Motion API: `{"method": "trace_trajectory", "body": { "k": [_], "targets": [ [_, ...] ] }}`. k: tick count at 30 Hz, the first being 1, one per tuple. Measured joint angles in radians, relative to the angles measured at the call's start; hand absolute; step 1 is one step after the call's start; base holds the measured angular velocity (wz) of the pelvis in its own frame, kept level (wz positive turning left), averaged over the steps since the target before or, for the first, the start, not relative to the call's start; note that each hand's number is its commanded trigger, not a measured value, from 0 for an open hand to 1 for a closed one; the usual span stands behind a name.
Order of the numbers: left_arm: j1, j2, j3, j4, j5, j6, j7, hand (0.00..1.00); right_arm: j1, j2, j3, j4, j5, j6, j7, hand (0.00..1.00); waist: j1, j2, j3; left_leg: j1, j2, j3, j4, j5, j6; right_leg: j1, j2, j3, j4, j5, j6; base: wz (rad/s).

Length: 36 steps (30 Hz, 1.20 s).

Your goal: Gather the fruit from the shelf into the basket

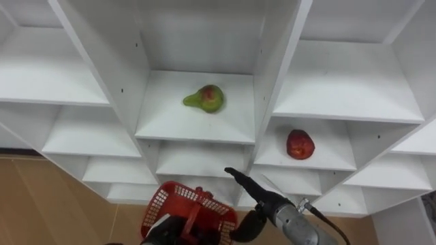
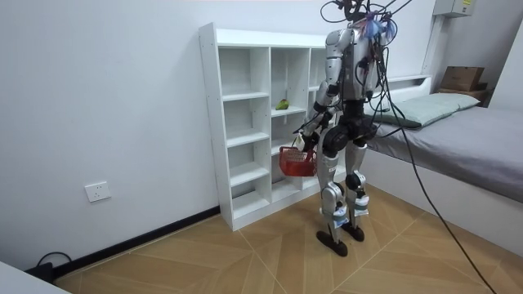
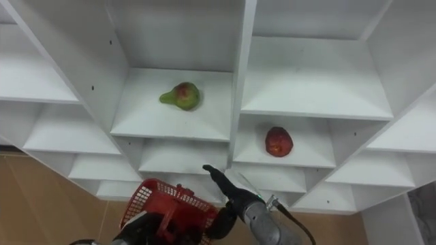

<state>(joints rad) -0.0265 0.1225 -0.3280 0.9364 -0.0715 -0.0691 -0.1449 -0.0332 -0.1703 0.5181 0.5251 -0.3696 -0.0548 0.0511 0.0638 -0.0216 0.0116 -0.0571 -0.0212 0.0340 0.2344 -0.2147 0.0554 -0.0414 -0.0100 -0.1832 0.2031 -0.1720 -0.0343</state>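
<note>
A green-and-red pear [image 1: 205, 99] lies on a shelf in the middle column of the white closet [image 1: 272, 82]. A red apple [image 1: 300, 144] rests on the shelf one level lower in the column to the right. My left hand [image 1: 167, 230] is shut on the handle of a red mesh basket [image 1: 178, 204], held low in front of the shelves. My right hand [image 1: 246, 184] is open with straight fingers, raised below the apple's shelf and apart from both fruits. In the room view I stand upright facing the closet [image 2: 245, 122], the basket [image 2: 297, 162] at hip height.
Several white compartments surround the fruit, split by upright panels [image 1: 109, 61]. Wooden floor [image 1: 41, 204] shows at lower left. In the room view a bed [image 2: 458, 139] stands behind me at the room view's right, and a wall socket [image 2: 97, 192] sits low on the wall.
</note>
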Motion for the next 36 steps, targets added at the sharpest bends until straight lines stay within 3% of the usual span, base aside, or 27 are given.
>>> {"method": "trace_trajectory", "body": {
  "k": [6, 12, 16, 23, 28, 33, 36],
  "targets": [
    [0.001, -0.001, 0.011, 0.001, -0.006, 0.0, 0.025, 1.0, 0.026, -0.028, 0.0, -0.084, -0.037, 0.003, -0.005, 0.0, -0.001, 0.0, -0.0006, 0.028, -0.001, -0.006, -0.008, 0.0, 0.0, 0.027, 0.0, 0.002, 0.0, 0.0, 0.0, 0.02],
    [0.001, -0.001, 0.013, 0.003, -0.008, 0.004, 0.027, 1.0, 0.026, -0.031, 0.0, -0.136, -0.078, 0.004, -0.004, 0.0, 0.008, -0.021, -0.0144, 0.054, -0.001, -0.001, -0.029, 0.003, 0.0, 0.048, 0.001, 0.006, -0.002, 0.0, 0.001, -0.01],
    [0.003, 0.002, 0.012, 0.01, -0.008, 0.005, 0.028, 1.0, 0.026, -0.032, 0.0, -0.149, -0.114, 0.004, -0.005, 0.0, 0.019, -0.034, -0.011, 0.069, -0.002, -0.002, -0.029, 0.003, 0.001, 0.063, 0.001, 0.005, -0.004, 0.0, 0.001, 0.0],
    [0.003, -0.004, 0.04, 0.016, -0.013, 0.006, 0.025, 1.0, 0.029, -0.029, 0.0, -0.265, -0.158, 0.005, 0.011, 0.0, 0.025, -0.035, -0.0044, 0.071, -0.002, -0.012, -0.026, 0.003, 0.001, 0.069, 0.0, 0.003, -0.005, 0.0, 0.001, 0.03],
    [0.003, -0.013, 0.071, 0.021, -0.012, 0.006, 0.024, 1.0, 0.029, -0.029, 0.0, -0.309, -0.17, 0.005, 0.026, 0.0, 0.029, -0.04, 0.0129, 0.086, -0.004, -0.015, -0.033, 0.003, 0.001, 0.09, 0.0, 0.001, -0.02, -0.001, 0.002, 0.03],
    [0.002, -0.018, 0.091, 0.021, -0.012, 0.006, 0.023, 1.0, 0.029, -0.049, 0.0, -0.409, -0.191, 0.014, 0.051, 0.0, 0.044, -0.047, 0.0096, 0.077, -0.005, -0.019, -0.035, 0.004, 0.0, 0.074, 0.0, -0.008, -0.018, -0.001, 0.002, 0.0],
    [0.001, -0.023, 0.098, 0.022, -0.012, 0.006, 0.021, 1.0, 0.022, -0.067, 0.001, -0.45, -0.194, 0.014, 0.054, 0.0, 0.064, -0.06, 0.0006, 0.078, -0.004, -0.02, -0.03, 0.005, 0.0, 0.075, 0.0, -0.004, -0.017, -0.001, 0.002, 0.0]
  ]
}}
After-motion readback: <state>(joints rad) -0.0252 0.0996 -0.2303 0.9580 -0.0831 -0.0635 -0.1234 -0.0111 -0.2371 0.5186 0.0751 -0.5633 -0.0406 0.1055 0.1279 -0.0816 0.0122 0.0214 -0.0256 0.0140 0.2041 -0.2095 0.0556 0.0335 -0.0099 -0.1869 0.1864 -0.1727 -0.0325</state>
